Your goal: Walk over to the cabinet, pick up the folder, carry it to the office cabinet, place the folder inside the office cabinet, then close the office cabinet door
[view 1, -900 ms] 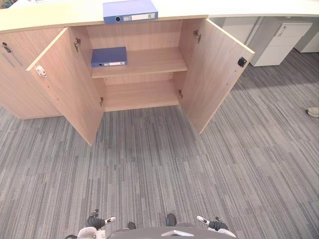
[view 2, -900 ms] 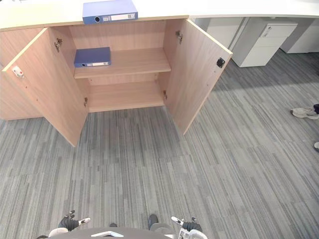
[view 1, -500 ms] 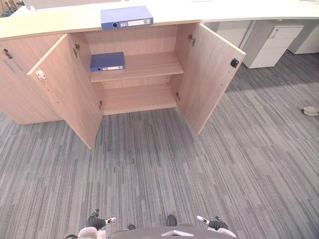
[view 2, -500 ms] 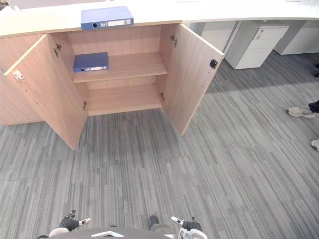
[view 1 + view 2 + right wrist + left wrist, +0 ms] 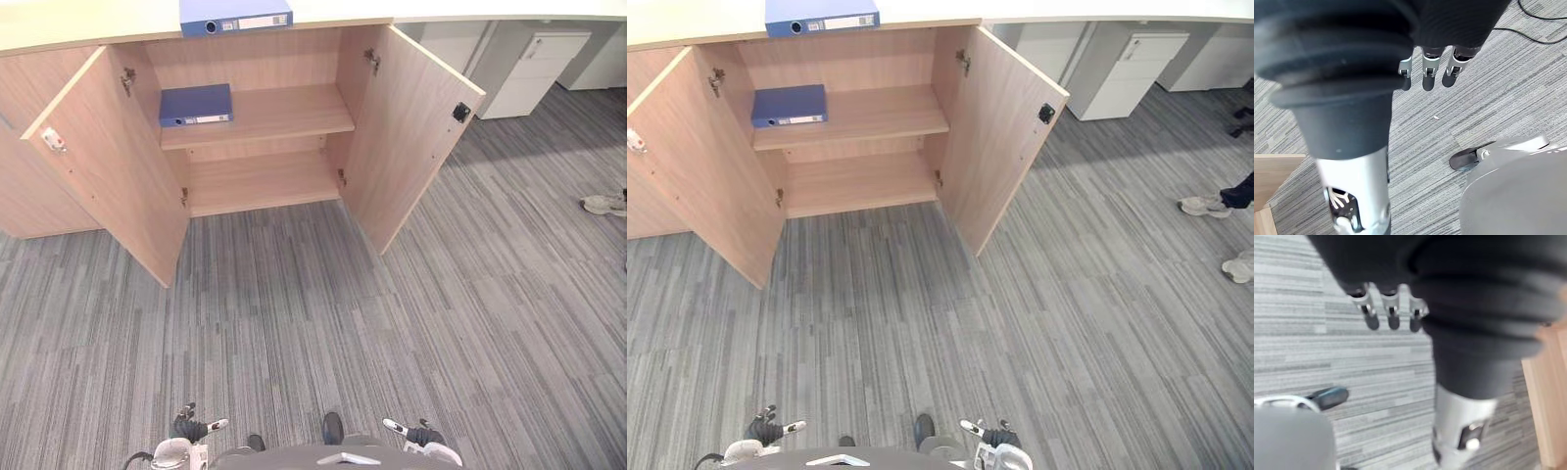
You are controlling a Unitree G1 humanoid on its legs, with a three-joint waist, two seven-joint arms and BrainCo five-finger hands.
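left hand [image 5: 1391,316] and right hand [image 5: 1427,73] both hang low at the robot's sides, fingers slack and straight over the grey carpet [image 5: 313,323], holding nothing.

what has changed over the last second is the view, not the things. the whole picture has slid, so the office cabinet [image 5: 255,61] now sits higher and a little further left, and the desk [image 5: 78,22] above it is cropped at the frame's edge. that reads as the head camera moving with the walk. whether the robot has really gained ground is hard to say, since the cabinet looks about as large as before.

nothing in the scene has moved against anything else. the blue folder [image 5: 235,17] lies flat on the desk above the open compartment, spine outward. a second folder [image 5: 196,105] lies at the left end of the upper shelf [image 5: 294,113]. the left door [image 5: 108,166] and right door [image 5: 407,127] stand swung wide. a person's shoes [image 5: 1200,204] show off to the right, well apart from the cabinet.

for the task, this is the approach. the pick-up has not begun and the blue folder is well out of reach of either hand. i judge that more steps forward are needed, aimed between the two doors so that neither gets clipped.
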